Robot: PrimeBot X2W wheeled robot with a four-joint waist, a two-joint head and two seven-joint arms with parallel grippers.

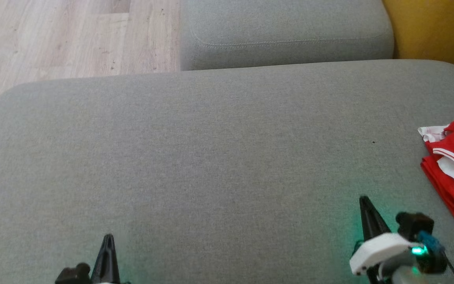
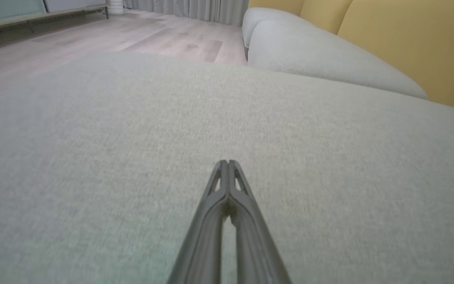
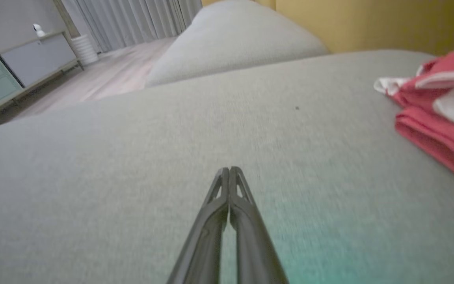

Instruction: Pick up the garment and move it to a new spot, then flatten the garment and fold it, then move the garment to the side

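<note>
A red and white garment [image 1: 453,165] lies folded at the right edge of the grey sofa cushion [image 1: 219,157]; in the right wrist view the garment [image 3: 443,114] sits at the far right. My right gripper [image 1: 365,200] hovers low over the cushion to the left of the garment, apart from it, jaws shut and empty [image 3: 229,170]. My left gripper [image 1: 108,236] is at the lower left over bare cushion, far from the garment, also shut with nothing in it [image 2: 227,162].
A second grey cushion [image 1: 286,31] lies behind the main one. Yellow sofa back [image 1: 436,27] rises at the far right. Wooden floor [image 1: 61,35] lies beyond the cushion's left and far edges. A low cabinet [image 3: 10,75] stands across the room.
</note>
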